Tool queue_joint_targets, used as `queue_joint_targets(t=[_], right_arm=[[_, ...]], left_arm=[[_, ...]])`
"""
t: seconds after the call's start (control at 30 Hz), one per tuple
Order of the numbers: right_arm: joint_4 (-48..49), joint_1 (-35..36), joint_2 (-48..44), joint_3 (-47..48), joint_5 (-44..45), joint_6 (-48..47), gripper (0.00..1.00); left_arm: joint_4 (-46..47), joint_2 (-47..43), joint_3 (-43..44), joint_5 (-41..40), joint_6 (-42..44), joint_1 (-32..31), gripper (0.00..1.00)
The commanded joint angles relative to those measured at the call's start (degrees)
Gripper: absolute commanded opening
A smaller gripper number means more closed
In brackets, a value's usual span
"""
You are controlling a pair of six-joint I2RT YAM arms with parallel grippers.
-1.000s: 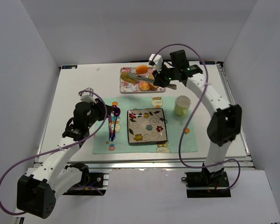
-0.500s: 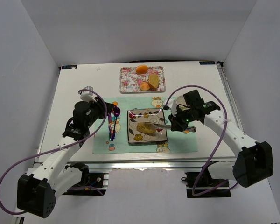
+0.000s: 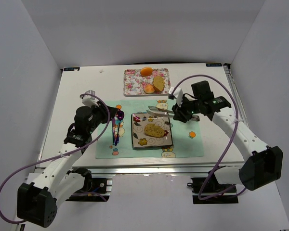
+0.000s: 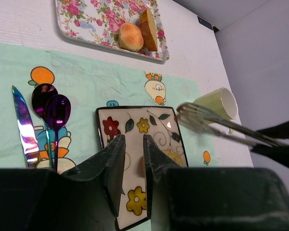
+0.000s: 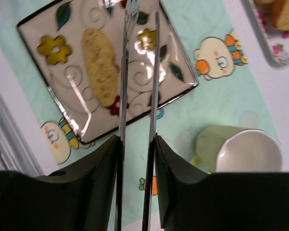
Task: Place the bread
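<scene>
The oval speckled loaf point(image 3: 154, 130) point(image 5: 100, 65) lies on the square flowered plate point(image 3: 133, 144) point(image 5: 72, 82). The tan wedge slice point(image 3: 158, 83) point(image 4: 148, 36) stands on the floral tray point(image 3: 135, 83) at the back. My right gripper point(image 3: 183, 114) point(image 5: 137, 144) is shut on metal tongs point(image 3: 159, 111) point(image 5: 123, 72). The tong arms stand apart with nothing in them, above the plate's far right part. My left gripper point(image 3: 116, 114) point(image 4: 134, 142) hovers left of the plate, open by a narrow gap and holding nothing.
An orange point(image 3: 146, 71) and a round bread roll point(image 3: 149, 89) share the tray. A pale green cup point(image 4: 216, 102) point(image 5: 241, 151) stands right of the plate. A knife point(image 4: 24, 130) and purple spoons point(image 4: 53, 108) lie on the green mat point(image 3: 183, 144) to the left.
The right arm carried the loaf in the tongs from the tray to the plate, let it go and lifted the tongs back. The left arm has stayed still.
</scene>
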Motion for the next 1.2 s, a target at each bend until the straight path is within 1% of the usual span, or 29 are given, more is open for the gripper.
queue_joint_targets(t=[0.0,0.03,0.07,0.1,0.13,0.23,0.3,0.33,0.4,0.53,0.6,0.97,1.07,1.17], right_arm=[[8.72,-0.48,4.38,4.50,5.01,4.85,0.39],[13.27,-0.48,5.88,5.64,7.30,9.48,0.36],[14.71,-0.39,7.81,7.13,11.41,11.18,0.29],[16.20,-0.22,11.66,10.80,13.62,12.94,0.28],[18.13,-0.13,13.61,12.75,15.65,15.13,0.28],[19.90,0.40,20.47,19.53,21.98,16.90,0.37],[20.17,0.49,24.61,23.21,23.66,17.96,0.38],[20.52,0.58,25.75,24.28,26.02,18.84,0.40],[19.91,0.58,29.00,26.30,26.39,19.90,0.40],[19.91,0.84,31.12,28.41,26.13,21.39,0.47],[19.82,1.02,31.56,28.51,25.25,22.01,0.48],[19.56,1.45,31.74,27.28,23.49,24.82,0.48],[19.65,1.63,32.96,26.93,25.24,24.65,0.47],[20.44,1.81,34.19,26.57,29.27,25.09,0.46]], left_arm=[[0.09,-1.71,-0.36,-0.04,-0.03,0.14,0.32],[0.27,-1.54,-0.37,0.05,-0.03,0.14,0.32],[0.27,-1.45,-0.28,0.22,-0.03,0.14,0.32],[0.27,-1.36,-0.10,0.22,0.05,0.05,0.32],[0.09,-1.28,0.07,0.22,0.05,0.05,0.32],[0.00,-1.63,0.34,-0.30,0.23,0.14,0.32],[0.00,-1.72,0.16,-0.57,0.14,0.14,0.32],[0.09,-1.80,0.08,-0.65,-0.12,0.14,0.32],[0.18,-2.15,-0.10,-1.00,-0.38,0.14,0.32],[0.18,-2.68,-0.45,-1.45,-0.74,0.14,0.32],[-0.17,-2.42,-0.37,-1.36,-0.39,0.14,0.32],[0.00,-0.66,0.43,-0.83,0.14,0.14,0.32],[-0.08,-0.84,0.25,-0.74,0.14,0.05,0.32],[-0.52,-1.36,0.25,-0.92,0.14,0.05,0.32]])
